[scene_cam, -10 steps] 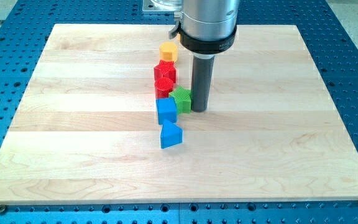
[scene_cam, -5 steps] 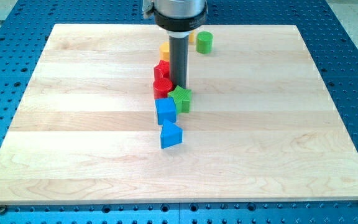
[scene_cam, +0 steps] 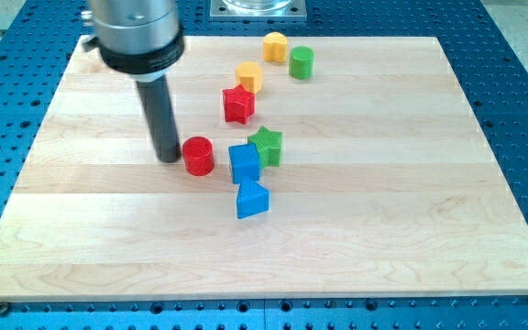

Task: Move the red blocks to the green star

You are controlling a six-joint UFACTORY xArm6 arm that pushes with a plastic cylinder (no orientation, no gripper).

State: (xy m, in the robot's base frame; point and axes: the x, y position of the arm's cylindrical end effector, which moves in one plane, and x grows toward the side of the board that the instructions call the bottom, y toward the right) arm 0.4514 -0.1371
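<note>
The green star (scene_cam: 267, 145) lies near the board's middle. A red star (scene_cam: 237, 104) sits above and left of it, a short gap away. A red cylinder (scene_cam: 198, 156) stands to the left of the green star, with the blue cube (scene_cam: 244, 162) between them. My tip (scene_cam: 167, 157) rests on the board just left of the red cylinder, close to it or touching.
A blue wedge block (scene_cam: 252, 199) lies below the blue cube. A yellow block (scene_cam: 249, 76) sits above the red star. Another yellow block (scene_cam: 274, 45) and a green cylinder (scene_cam: 301, 62) are near the view's top. The wooden board (scene_cam: 429, 229) lies on a blue perforated table.
My tip swept from right of the green star, up past the red blocks, to the left. The red cylinder has moved down-left, away from the red star and green star.
</note>
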